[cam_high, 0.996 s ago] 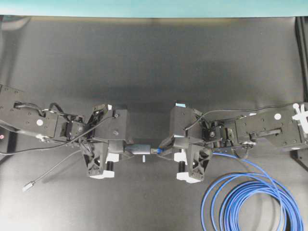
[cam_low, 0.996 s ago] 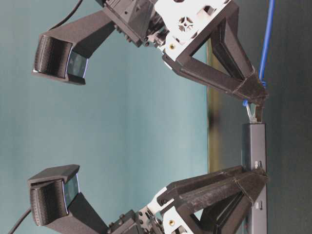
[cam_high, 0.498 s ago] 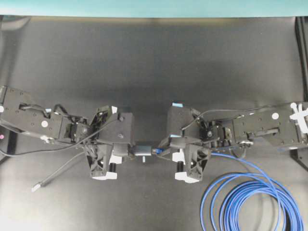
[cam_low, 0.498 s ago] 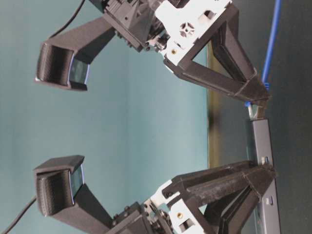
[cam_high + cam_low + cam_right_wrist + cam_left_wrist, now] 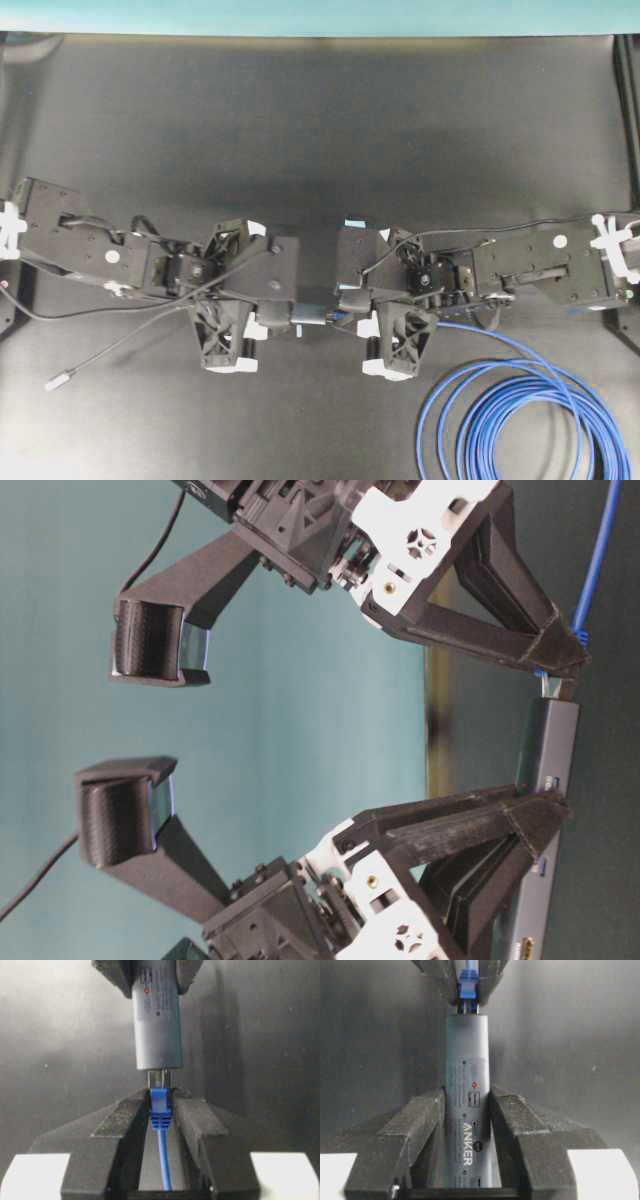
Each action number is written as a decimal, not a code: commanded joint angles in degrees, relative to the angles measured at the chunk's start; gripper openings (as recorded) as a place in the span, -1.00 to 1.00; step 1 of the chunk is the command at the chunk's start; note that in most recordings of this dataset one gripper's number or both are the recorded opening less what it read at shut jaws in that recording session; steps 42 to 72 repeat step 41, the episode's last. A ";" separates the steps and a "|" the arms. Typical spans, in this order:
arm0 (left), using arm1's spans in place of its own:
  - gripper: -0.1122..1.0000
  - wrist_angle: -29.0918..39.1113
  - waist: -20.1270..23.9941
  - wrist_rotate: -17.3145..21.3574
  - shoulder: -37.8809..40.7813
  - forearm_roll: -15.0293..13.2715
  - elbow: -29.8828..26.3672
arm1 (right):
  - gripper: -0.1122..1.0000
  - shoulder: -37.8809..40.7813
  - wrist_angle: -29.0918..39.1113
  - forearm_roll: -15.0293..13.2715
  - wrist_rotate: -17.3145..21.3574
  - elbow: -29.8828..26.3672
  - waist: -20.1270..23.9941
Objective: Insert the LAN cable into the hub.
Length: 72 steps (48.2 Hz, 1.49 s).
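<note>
The hub (image 5: 467,1085), a slim dark-grey bar, is clamped between the fingers of my left gripper (image 5: 467,1097) and points away from the camera. In the overhead view the hub (image 5: 308,313) bridges my left gripper (image 5: 278,316) and my right gripper (image 5: 345,311) well above the table. My right gripper (image 5: 160,1099) is shut on the blue boot of the LAN cable (image 5: 160,1107). The plug's clear tip meets the hub's (image 5: 158,1035) end face, with a short clear stretch showing between them. The cable's coil (image 5: 520,420) lies at the front right.
The hub's thin grey cord runs left to a silver plug (image 5: 62,380) lying on the dark table (image 5: 320,150). A teal wall borders the table's far edge. Both arms stretch in from the left and right edges, and black posts stand at the right edge.
The two grippers are now closer together: the left one carried the hub rightward, the right one did not shift sideways. Less of the hub shows between them, and the plug now meets its end.
</note>
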 commanded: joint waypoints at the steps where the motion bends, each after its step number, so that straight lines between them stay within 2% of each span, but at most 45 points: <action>1: -0.29 -0.53 -0.18 0.44 -0.44 0.18 -1.85 | -0.53 0.00 -1.67 0.00 0.53 -1.23 -0.62; 16: -0.29 -3.78 0.26 0.44 -0.26 0.18 -1.58 | -0.53 0.09 -5.36 0.00 0.62 -0.88 -0.70; 72: -0.29 -4.04 0.00 0.09 0.18 0.18 0.18 | -0.53 -0.18 -4.57 0.00 0.44 -0.35 -0.88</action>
